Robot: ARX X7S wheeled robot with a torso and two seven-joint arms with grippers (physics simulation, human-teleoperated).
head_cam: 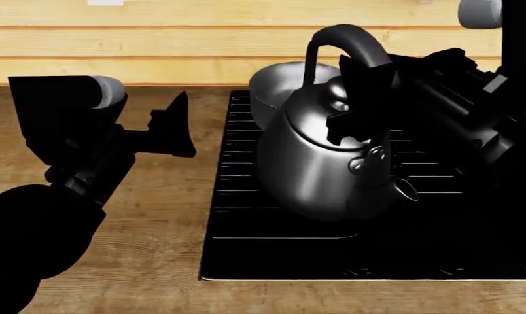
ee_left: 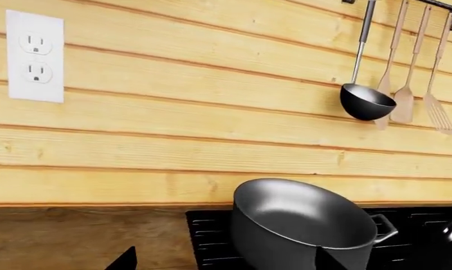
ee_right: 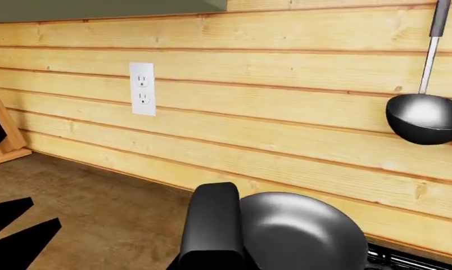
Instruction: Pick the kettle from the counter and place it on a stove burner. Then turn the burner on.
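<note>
Pale horizontal wood planks [ee_left: 211, 112] are making up the wall, with darker seams running between the boards. A white double outlet [ee_left: 35, 56] is sitting on the planks. Near the rail [ee_left: 443, 5], a dark ladle [ee_left: 367, 100] and wooden utensils [ee_left: 414, 84] are hanging against the wall. A wooden block [ee_right: 1, 138] is standing at the far end.

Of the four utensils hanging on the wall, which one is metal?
The ladle, the one nearest the outlet: a dark steel bowl on a grey metal handle. The other three beside it are pale wooden utensils.
</note>
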